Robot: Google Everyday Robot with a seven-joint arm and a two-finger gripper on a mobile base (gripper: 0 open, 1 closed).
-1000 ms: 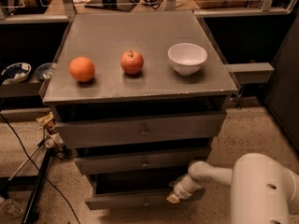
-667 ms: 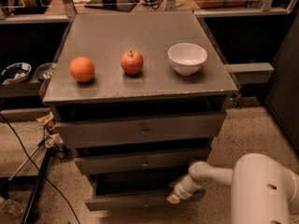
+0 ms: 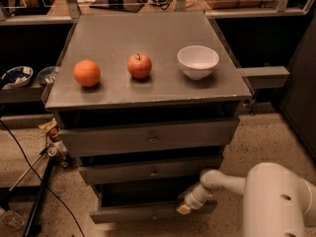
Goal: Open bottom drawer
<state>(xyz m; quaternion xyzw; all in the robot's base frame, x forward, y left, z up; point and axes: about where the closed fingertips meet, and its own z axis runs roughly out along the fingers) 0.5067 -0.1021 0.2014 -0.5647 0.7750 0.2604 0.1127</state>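
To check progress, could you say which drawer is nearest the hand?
The bottom drawer, lowest of the three and pulled out furthest; the hand is at its front.

The slim, flat grey bottom drawer [image 3: 138, 214] is the lowest in the grey cabinet, at the lower centre of the frame. Its narrow front (a small metal knob sits at its middle) stands forward of the middle drawer above, with a dark gap open behind it. The pale claw [image 3: 184, 208] is at the front's upper edge, right of centre.
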